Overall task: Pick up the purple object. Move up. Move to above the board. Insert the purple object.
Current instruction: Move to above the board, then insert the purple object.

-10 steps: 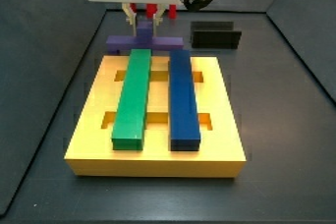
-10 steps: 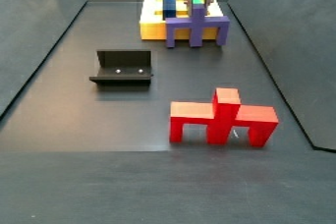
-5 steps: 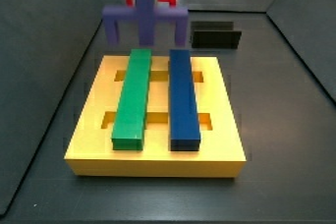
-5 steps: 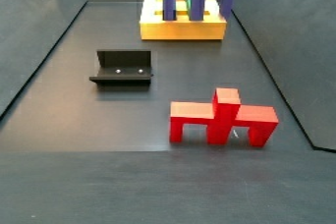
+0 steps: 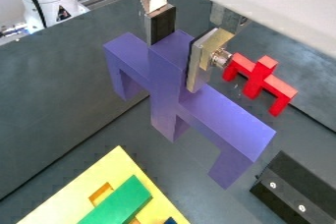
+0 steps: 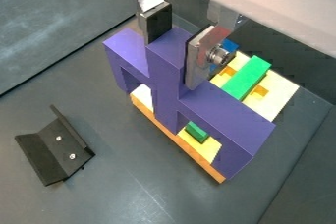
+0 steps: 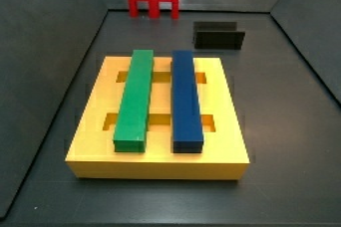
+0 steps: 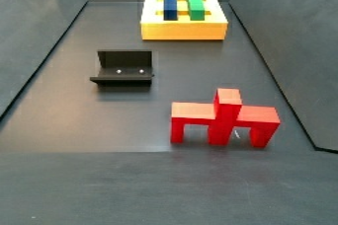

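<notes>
The tool (image 5: pixel 184 43) is clamped on the purple object (image 5: pixel 178 110), high above the surface, its 2 fingers pinching the central upright. The piece looks rigid, light and smooth, so that stem suits gripping. In a wrist view the yellow board (image 6: pixel 276 100) lies below at 3 o'clock.

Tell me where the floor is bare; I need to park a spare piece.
The widest free patch lies between the yellow board, the fixture and the red piece. The board's top is crowded by the green bar and blue bar. The gripper holds the purple piece aloft.
</notes>
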Tool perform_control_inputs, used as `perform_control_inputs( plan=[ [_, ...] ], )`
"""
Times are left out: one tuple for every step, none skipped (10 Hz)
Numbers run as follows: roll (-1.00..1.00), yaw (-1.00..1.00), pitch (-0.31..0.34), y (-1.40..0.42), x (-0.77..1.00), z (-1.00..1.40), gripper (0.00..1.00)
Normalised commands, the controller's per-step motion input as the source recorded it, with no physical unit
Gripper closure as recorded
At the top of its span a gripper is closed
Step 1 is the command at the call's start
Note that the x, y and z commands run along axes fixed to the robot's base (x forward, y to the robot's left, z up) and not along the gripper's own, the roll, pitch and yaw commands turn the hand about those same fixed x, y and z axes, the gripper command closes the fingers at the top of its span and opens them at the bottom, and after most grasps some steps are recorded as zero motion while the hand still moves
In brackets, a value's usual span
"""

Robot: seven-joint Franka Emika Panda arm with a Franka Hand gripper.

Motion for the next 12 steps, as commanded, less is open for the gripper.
perform_control_inputs(
  plan=[
    [-0.12, -0.19, 0.183, -1.40, 0.53, 0.52, 1.00],
    [-0.09, -0.17, 0.194, -1.40, 0.51, 0.46, 1.00],
    [0.01, -0.08, 0.245, -1.40, 0.59, 0.44, 1.00],
    [0.02, -0.03, 0.250, -0.65, 0.39, 0.20, 1.00],
    [0.03, -0.02, 0.224, -0.44, 0.29, 0.14, 1.00],
    [0.06, 0.00, 0.092, -0.17, 0.09, 0.07, 1.00],
    [-0.01, 0.00, -0.003, 0.00, 0.01, -0.01, 1.00],
    [-0.05, 0.00, -0.097, -0.10, 0.01, -0.22, 1.00],
    [0.00, 0.05, -0.091, -0.49, 0.16, -0.41, 1.00],
    [0.03, 0.09, -0.057, -0.68, 0.31, -0.43, 1.00],
    [0.08, 0.11, -0.041, -0.81, 0.34, -0.46, 1.00],
    [0.11, 0.09, -0.043, -0.83, 0.28, -0.55, 1.00]
  ],
)
